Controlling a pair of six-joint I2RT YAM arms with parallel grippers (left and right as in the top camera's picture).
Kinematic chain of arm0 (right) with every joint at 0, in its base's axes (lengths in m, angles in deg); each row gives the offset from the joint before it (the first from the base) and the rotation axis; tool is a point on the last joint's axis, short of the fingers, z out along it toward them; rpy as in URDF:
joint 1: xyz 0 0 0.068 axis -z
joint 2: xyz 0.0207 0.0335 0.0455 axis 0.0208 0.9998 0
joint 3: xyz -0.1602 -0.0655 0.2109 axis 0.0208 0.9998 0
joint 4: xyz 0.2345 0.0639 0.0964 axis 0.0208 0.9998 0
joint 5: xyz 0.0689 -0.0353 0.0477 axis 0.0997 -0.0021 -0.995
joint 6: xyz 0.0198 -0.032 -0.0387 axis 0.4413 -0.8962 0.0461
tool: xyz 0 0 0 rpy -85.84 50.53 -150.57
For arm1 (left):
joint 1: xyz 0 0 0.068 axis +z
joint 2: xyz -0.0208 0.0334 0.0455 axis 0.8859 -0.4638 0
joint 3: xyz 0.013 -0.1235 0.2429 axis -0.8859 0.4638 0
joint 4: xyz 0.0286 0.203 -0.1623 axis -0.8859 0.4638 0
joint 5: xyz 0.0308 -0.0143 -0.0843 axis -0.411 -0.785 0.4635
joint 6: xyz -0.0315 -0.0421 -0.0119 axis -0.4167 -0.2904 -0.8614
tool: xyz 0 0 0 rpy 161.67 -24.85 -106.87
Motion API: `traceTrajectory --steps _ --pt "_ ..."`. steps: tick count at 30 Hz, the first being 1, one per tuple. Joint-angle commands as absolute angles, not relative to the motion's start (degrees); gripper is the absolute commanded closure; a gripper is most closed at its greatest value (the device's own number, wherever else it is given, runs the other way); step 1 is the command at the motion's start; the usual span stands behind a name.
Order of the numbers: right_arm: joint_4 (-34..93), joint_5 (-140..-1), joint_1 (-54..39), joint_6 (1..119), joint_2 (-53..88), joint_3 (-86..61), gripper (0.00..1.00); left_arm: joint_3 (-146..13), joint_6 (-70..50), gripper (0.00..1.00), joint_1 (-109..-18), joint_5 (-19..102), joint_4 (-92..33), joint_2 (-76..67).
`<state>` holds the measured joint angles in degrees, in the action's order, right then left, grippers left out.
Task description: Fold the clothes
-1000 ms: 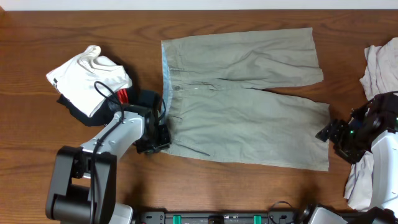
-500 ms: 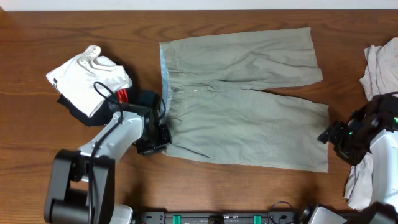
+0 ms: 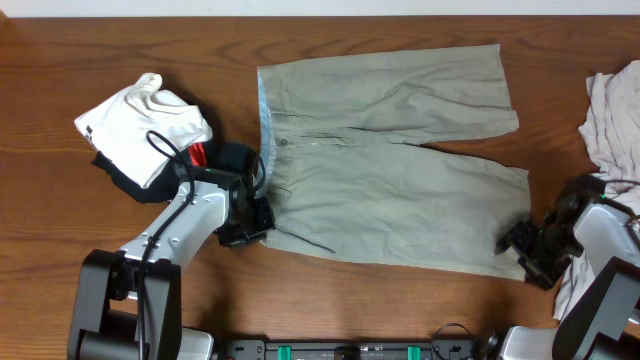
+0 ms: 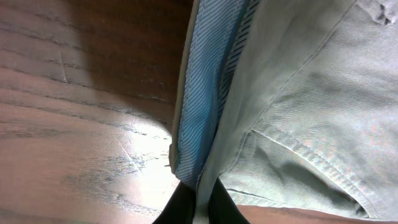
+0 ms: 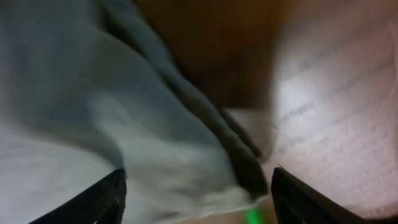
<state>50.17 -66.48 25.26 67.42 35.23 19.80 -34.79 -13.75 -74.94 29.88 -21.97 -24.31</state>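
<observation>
Shorts (image 3: 390, 170) lay flat mid-worktop. Left gripper (image 3: 260, 216) pinched their waistband (image 4: 208, 93); right gripper (image 3: 515, 243), jaws wide, sat at leg hem (image 3: 527, 195), front-right.

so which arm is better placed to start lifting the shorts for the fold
Left. The left gripper is shut on the shorts at the blue-lined waistband corner; the right gripper is open over the leg hem, holding nothing.

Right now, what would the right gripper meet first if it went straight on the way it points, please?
Most likely the khaki shorts: the right gripper points almost straight down at the hem corner of the nearer leg, and its wrist view shows cloth ahead between its open jaws. Blur hides how close.
</observation>
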Motion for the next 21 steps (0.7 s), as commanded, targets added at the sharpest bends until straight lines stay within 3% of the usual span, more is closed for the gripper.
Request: traceTrajectory --steps 1,3,6,10,21 --pt "49.95 -63.29 25.9 70.39 35.3 20.85 0.3 -35.51 -13.79 0.94 -75.03 29.18 -21.99 -23.76" --pt "49.91 -63.33 25.9 70.41 35.3 21.36 0.37 -35.51 -13.79 0.94 -75.01 29.16 -22.34 -23.76" --pt "48.99 -63.33 25.9 70.39 35.28 21.49 0.56 -35.51 -13.79 0.94 -75.01 29.18 -22.76 -23.76" --pt "48.68 -63.27 26.23 70.13 35.25 20.44 0.97 -35.53 -13.73 0.94 -75.01 29.2 -22.41 -23.74" --pt "62.26 -64.86 26.4 64.21 27.04 5.66 0.99 -40.08 -12.74 0.94 -75.03 31.54 -12.59 -17.53"
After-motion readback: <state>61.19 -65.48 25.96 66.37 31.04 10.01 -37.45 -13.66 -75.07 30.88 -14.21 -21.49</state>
